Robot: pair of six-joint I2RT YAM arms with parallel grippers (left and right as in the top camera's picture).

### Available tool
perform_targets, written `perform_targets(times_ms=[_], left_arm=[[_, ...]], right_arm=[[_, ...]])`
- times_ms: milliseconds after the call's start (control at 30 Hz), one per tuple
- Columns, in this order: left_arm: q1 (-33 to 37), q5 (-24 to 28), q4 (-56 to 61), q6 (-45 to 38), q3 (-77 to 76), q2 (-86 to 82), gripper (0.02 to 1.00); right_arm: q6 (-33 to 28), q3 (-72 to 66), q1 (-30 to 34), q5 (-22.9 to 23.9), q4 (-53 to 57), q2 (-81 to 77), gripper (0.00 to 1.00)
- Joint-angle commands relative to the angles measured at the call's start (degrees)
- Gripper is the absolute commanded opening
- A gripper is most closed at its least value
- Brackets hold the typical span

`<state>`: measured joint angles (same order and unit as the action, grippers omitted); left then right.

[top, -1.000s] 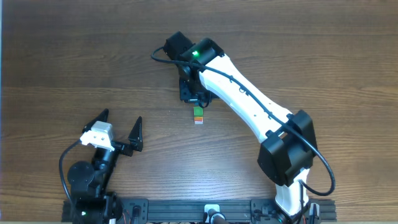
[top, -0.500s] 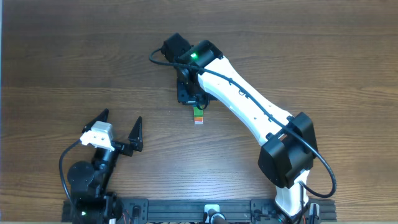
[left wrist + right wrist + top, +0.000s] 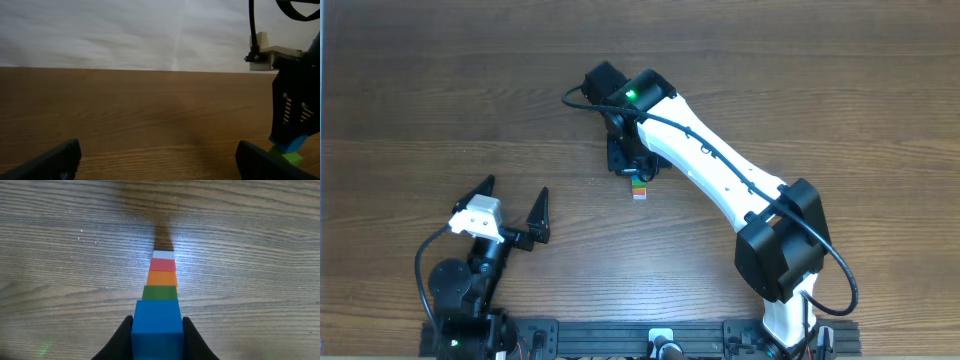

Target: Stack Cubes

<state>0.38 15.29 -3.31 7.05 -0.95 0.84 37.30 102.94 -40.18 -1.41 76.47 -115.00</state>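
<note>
Lab-like wooden tabletop [image 3: 420, 100], white backdrop [image 3: 125, 30]

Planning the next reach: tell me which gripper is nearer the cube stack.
Right. The right gripper holds the blue cube right over the stack; the left gripper sits open, well apart, near its own base.

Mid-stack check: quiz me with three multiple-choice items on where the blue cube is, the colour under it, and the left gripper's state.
1. Where is the blue cube?
A. lying alone, away from the other cubes
B. held in the right gripper
C. beneath the white cube

2. What colour is the cube next below it?
A. red
B. white
C. green

3. The left gripper is:
A. open and empty
B. shut on a cube
C. shut and empty

Answers:
1 B: black fingers flank it in the right wrist view.
2 C: the green cube comes right after it.
3 A: the top view shows its fingers spread wide with nothing between them.
</note>
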Motion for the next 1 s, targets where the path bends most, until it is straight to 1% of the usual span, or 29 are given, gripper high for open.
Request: perform_targets(times_ms=[33,1000], left_arm=[[-0.28,0.74,0.37,-0.85,0.59,-0.5,0.998],[-0.28,0.74,0.37,-0.85,0.59,-0.5,0.998]], right_arm=[[0.42,-0.35,-0.44,-0.28,0.72,1.55,0.012],[1.07,-1.49,-0.74,-0.26,0.15,1.92,0.009]])
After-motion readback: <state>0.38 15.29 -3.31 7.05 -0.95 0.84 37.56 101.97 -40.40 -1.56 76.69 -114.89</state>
